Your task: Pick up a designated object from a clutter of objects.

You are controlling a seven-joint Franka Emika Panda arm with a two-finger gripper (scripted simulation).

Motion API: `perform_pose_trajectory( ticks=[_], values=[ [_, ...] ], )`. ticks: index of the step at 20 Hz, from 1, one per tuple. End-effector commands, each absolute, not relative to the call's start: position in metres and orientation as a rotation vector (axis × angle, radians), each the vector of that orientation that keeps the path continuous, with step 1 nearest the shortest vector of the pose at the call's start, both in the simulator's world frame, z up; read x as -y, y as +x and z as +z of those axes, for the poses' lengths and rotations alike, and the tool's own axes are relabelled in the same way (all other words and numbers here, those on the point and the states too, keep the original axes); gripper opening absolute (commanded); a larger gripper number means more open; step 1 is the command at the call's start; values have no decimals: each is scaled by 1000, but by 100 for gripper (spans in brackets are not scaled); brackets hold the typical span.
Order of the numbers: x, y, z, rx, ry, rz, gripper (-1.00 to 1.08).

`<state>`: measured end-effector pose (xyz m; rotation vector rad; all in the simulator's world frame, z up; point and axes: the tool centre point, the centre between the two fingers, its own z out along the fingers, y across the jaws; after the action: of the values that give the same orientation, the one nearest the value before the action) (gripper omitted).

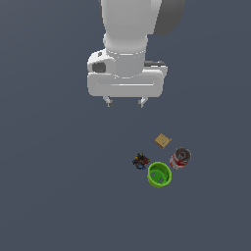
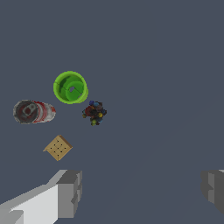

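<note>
While my gripper (image 1: 125, 102) hangs high above the floor with its fingers (image 2: 70, 192) spread wide and nothing between them, I'm sizing up the soup can (image 1: 180, 158). It stands upright, its silver top showing in the wrist view, so I judge it rigid and fairly hefty for its size, with a smooth label that could slip and a round body that may tip if I nudge it. Best hold, I reckon, is across the curved wall at mid-height, pads square to the label. It sits well below my hand and off to one side, not under the open jaws at all. Close by it is the green cup (image 1: 159, 175), just beside the can, the tan square (image 1: 163, 141) near it on the other side, and the dark knot-like thing (image 1: 140, 161) a little beyond the cup. I need to travel across, then descend.
</note>
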<state>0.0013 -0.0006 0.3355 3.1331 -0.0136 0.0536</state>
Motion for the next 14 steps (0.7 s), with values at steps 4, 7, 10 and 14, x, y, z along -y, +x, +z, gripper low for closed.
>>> perform_pose_trajectory(
  ticks=[4, 7, 10, 14],
  values=[
    [5, 0, 334, 26, 3134, 43, 100],
    [18, -3, 330, 64, 3136, 15, 100],
    [30, -7, 328, 102, 3137, -6, 100],
    [31, -8, 328, 106, 3138, -7, 100]
  ],
)
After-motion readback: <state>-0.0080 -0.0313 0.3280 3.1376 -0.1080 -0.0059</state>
